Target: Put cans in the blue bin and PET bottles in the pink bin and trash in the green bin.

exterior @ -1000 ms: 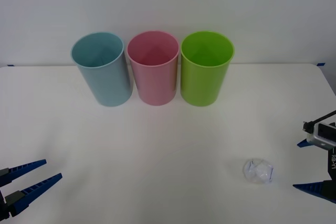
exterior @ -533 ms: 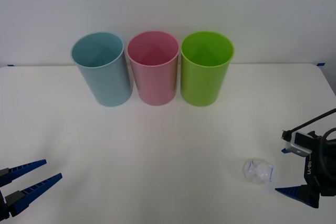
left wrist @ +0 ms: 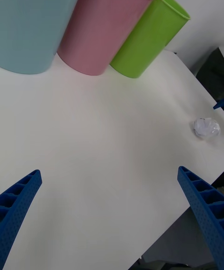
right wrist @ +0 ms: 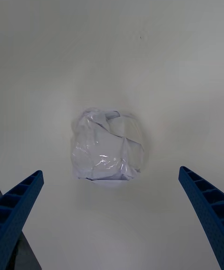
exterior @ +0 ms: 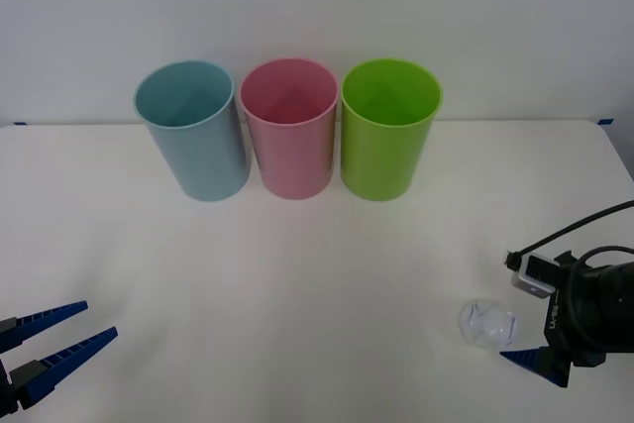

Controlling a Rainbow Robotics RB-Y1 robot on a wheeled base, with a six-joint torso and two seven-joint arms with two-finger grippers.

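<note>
The trash (exterior: 487, 325) is a small wad of clear, wrinkly plastic lying on the white table near the front right; it also lies in the right wrist view as trash (right wrist: 107, 146) and in the left wrist view as trash (left wrist: 206, 128). My right gripper (exterior: 521, 332) is open just to the right of it, fingers still well above the table and not yet either side of the wad. At the back stand the blue bin (exterior: 193, 131), the pink bin (exterior: 289, 126) and the green bin (exterior: 389, 128) in a row. My left gripper (exterior: 99, 319) waits open at the front left.
The white table (exterior: 317, 264) runs broad between the bins and the grippers. Its right edge lies close behind my right arm. A white wall stands behind the bins. A black cable loops over the right wrist.
My right gripper has moved left and down toward the trash, its fingers not yet flanking it. The left arm, the bins and the trash have not moved.
</note>
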